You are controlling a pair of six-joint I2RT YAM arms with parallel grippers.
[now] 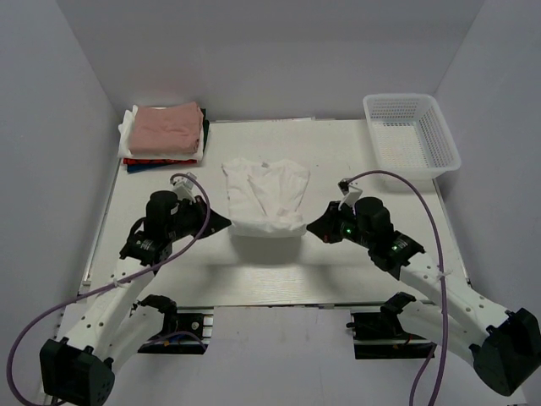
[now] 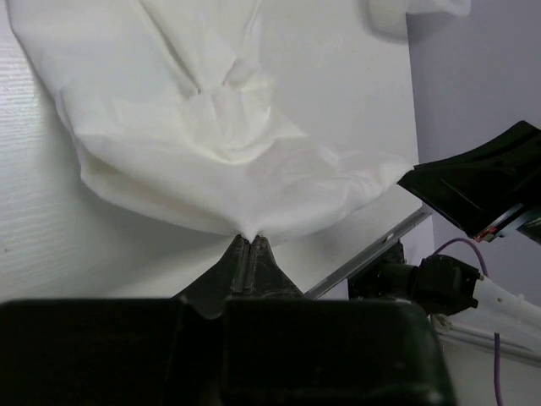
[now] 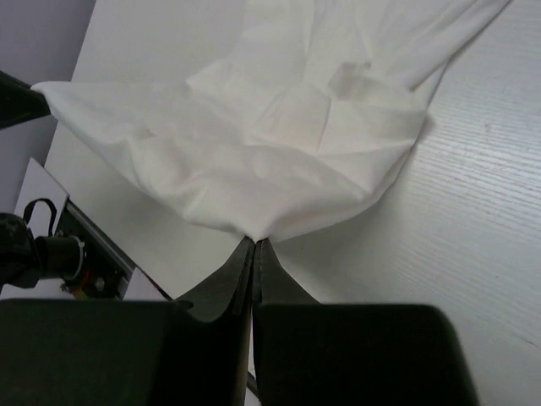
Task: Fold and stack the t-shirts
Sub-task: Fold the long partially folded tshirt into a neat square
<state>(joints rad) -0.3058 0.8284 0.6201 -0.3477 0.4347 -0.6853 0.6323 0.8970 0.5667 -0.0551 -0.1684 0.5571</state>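
1. At the middle of the table (image 1: 338, 271), a white t-shirt (image 1: 266, 194) is strung between the two arms. Its near edge is lifted off the surface and its far part lies on the tabletop.
2. The left arm (image 1: 127, 279) rises from its base at the near-left corner and reaches forward and inward with a bent elbow. Its wrist is turned toward the centre, so the left gripper (image 1: 225, 222) points rightward at the shirt's near-left corner.
3. In the left wrist view, that gripper's jaws are pressed together with a pinch of the white hem caught at their tips. The cloth fans out from that point.
4. The right arm (image 1: 431, 279) mirrors this pose from the near-right corner. Its elbow is bent and the right gripper (image 1: 313, 227) points leftward at the shirt's near-right corner.
5. In the right wrist view, its jaws are likewise clamped on the edge of the fabric.
6. Between the two grips the hem sags in a shallow curve and casts a shadow on the table below.
7. A stack of folded t-shirts (image 1: 161, 144) sits at the far-left corner. The dusty-pink one (image 1: 169, 125) is on top, with white, red and dark edges showing beneath it.
8. A white mesh basket (image 1: 412, 135) stands at the far-right corner, well apart from both arms.
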